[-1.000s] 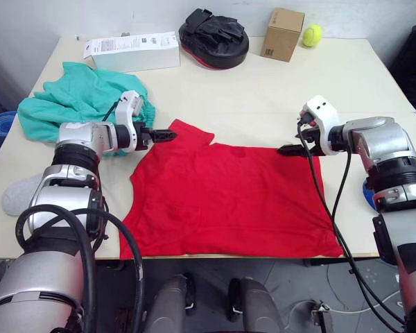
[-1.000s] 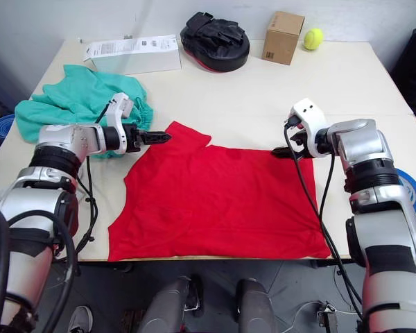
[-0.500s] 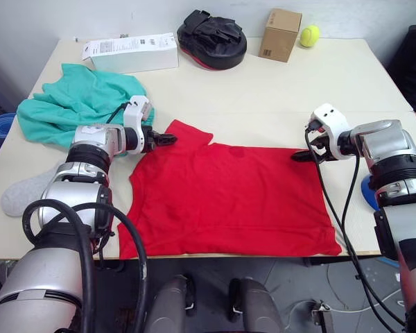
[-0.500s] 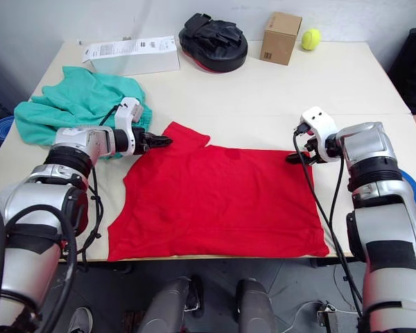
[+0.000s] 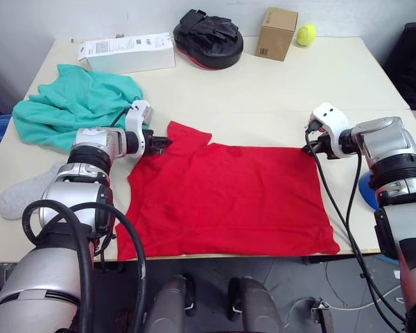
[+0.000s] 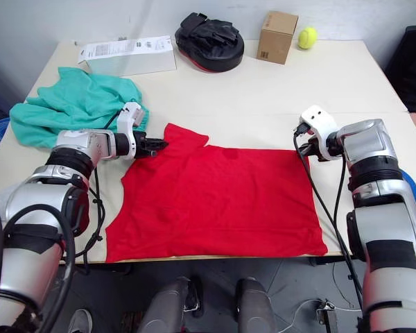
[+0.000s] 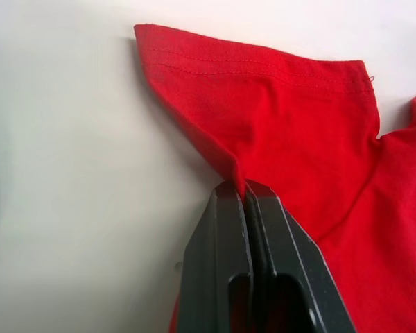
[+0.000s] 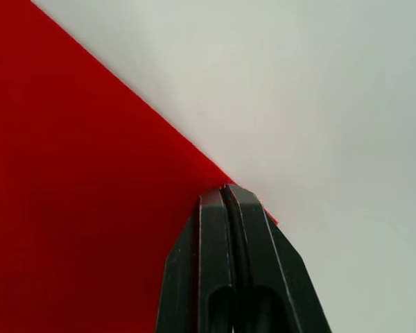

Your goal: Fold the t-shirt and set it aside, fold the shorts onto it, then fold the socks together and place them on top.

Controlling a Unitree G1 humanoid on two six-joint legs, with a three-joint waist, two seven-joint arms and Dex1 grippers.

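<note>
You have the bright red short-sleeved cloth t-shirt (image 5: 225,198) spread flat on the beige table (image 5: 263,90), its long axis running from one gripper to the other. Your left gripper (image 7: 244,195) is pinched closed on the shirt's sleeve edge nearest the teal-green soft fabric shorts (image 5: 73,104). Your right gripper (image 8: 227,196) is closed on the opposite far corner of the shirt. Most of the cloth lies nearer you than both pinches, so I'd judge the fold runs toward you.

Red t-shirt (image 5: 229,198) spread flat, near table's front edge. Teal shorts (image 5: 73,104) crumpled, just beyond t-shirt's left sleeve. One light grey sock (image 5: 24,196) lying left of t-shirt, well apart.
</note>
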